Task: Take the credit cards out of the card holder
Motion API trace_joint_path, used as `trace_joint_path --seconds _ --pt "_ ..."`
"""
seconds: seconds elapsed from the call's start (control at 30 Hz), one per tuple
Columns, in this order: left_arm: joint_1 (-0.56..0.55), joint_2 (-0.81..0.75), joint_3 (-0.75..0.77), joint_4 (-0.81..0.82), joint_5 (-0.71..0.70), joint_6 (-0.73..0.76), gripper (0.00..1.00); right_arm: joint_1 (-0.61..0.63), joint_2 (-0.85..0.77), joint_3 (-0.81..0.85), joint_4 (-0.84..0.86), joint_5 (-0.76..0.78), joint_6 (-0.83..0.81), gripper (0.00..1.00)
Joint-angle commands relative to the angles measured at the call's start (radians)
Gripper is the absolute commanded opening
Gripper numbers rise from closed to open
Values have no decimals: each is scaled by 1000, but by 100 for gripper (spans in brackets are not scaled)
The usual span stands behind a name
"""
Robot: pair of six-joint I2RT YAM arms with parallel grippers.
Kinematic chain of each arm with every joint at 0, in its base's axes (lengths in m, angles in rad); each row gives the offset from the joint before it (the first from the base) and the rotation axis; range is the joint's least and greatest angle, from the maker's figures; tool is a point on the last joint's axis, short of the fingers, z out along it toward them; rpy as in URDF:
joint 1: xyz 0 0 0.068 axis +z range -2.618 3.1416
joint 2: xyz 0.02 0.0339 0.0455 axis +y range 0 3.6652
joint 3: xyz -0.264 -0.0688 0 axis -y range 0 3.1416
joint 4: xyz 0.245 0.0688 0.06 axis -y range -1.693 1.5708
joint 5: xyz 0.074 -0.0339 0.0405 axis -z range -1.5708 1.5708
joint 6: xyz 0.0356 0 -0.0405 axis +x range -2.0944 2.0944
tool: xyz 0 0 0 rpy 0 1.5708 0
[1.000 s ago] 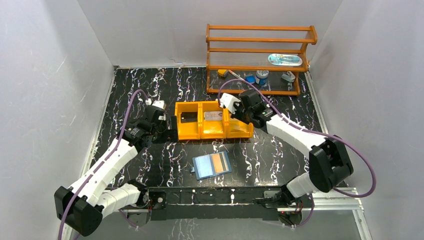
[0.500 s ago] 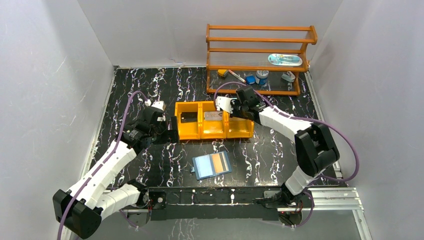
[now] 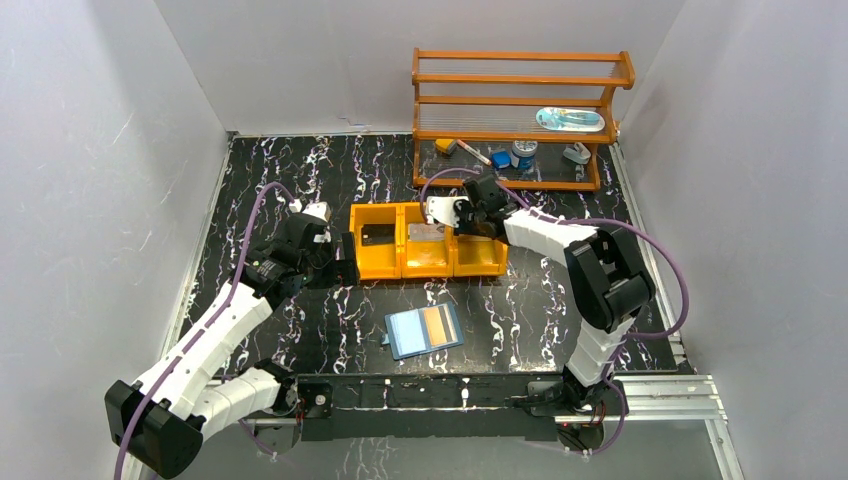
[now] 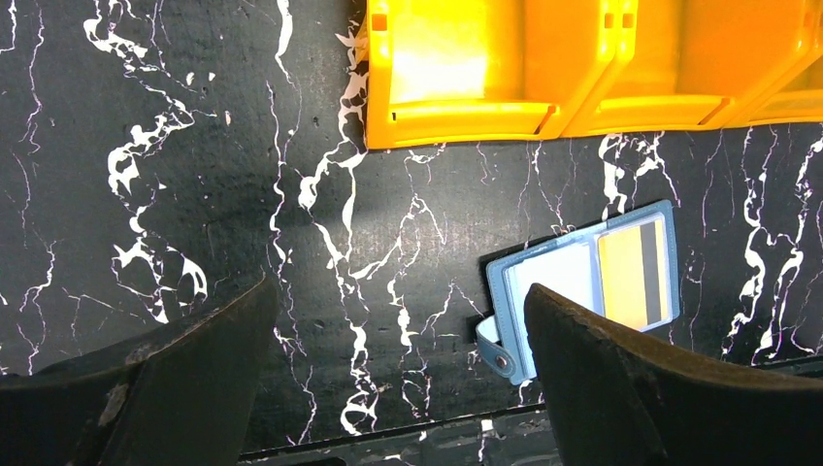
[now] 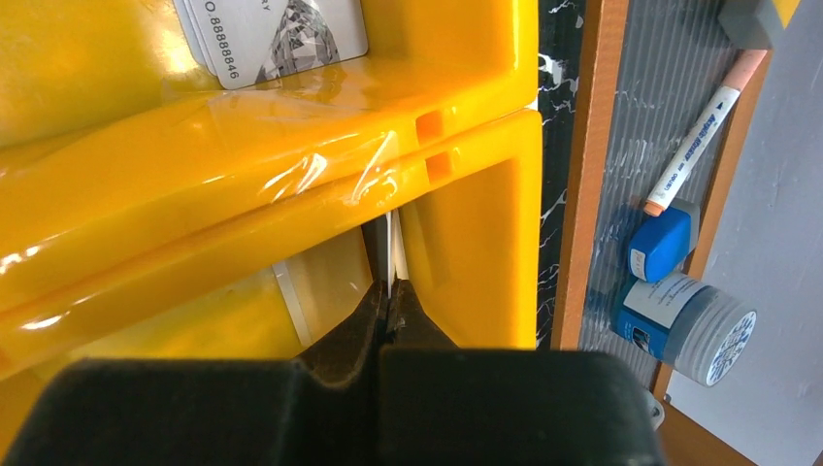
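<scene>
Two arms reach out over the black, white-veined desk (image 3: 280, 170). On the left, the left hand (image 4: 398, 291) hangs low just off the left end of the orange tray (image 3: 425, 270), its fingers (image 4: 175, 388) spread wide apart with nothing between them.

The tray has three compartments and lies across the middle of the desk. A dark card (image 3: 376, 237) lies flat in its left compartment. The middle compartment holds silvery cards (image 3: 428, 232); the right wrist view shows them overlapping, with printed digits on the top one.

On the near side of the tray and apart from it, between the two arms, the card holder (image 3: 425, 330) lies open and flat on the desk, inside up. An orange card (image 3: 438, 324) sits in its right leaf. The left leaf is paler blue, and I cannot tell whether it holds a card.

Further right, the right hand (image 5: 391, 296) dips into the tray's right compartment, close to its far end. Its fingers are pressed together on a thin pale card (image 5: 391, 248), seen edge-on.

At the back, right of the middle, stands a wooden rack (image 3: 520, 100). Its lowest shelf carries a marker (image 5: 694, 136), a small blue object (image 5: 660, 243) and a jar (image 5: 684, 325).
</scene>
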Motion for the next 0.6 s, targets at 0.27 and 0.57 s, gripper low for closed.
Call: trace_joint_path --seconds 0.27,0.57 --pt "6 -13 -8 -23 24 -21 98 -2 33 -49 146 43 -29 6" --pt "6 -9 -12 -26 31 -26 98 -1 39 -53 129 43 1 14"
